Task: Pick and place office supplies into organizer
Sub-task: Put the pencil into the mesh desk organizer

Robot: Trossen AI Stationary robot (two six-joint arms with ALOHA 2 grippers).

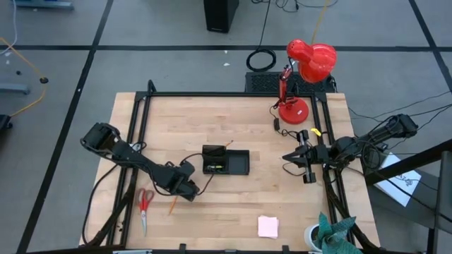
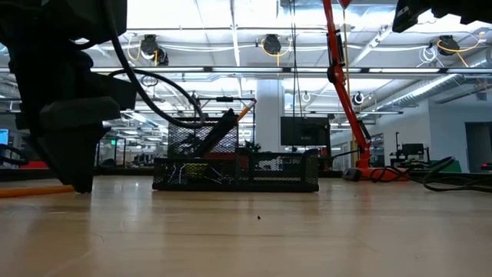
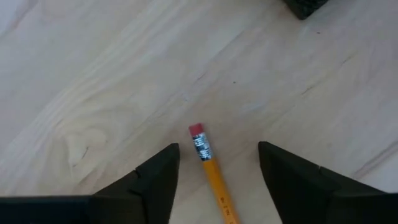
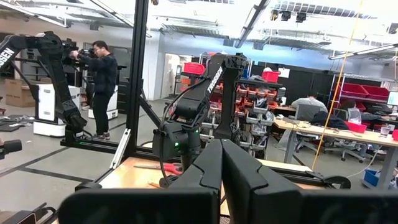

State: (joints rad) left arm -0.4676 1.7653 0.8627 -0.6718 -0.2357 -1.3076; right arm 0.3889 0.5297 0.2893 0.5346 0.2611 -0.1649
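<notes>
An orange pencil (image 3: 213, 175) with a pink eraser lies flat on the wooden table (image 1: 233, 120), near the front left. My left gripper (image 3: 217, 149) is open and points down over the pencil's eraser end, one finger on each side, touching nothing. In the high view this gripper (image 1: 188, 190) sits just front-left of the black organizer (image 1: 226, 161), which holds pens and a small yellow-green piece. Red-handled scissors (image 1: 145, 204) lie left of the pencil (image 1: 173, 205). A pale pink note pad (image 1: 268, 226) lies at the front. My right gripper (image 1: 305, 161) is shut and raised at the right edge.
A red desk lamp (image 1: 305, 74) stands at the far right corner. A black frame rail (image 1: 134, 141) runs along the table's sides. A white pot with a green-leaved plant (image 1: 326, 234) sits at the front right corner. Bare wood (image 1: 212, 120) lies behind the organizer.
</notes>
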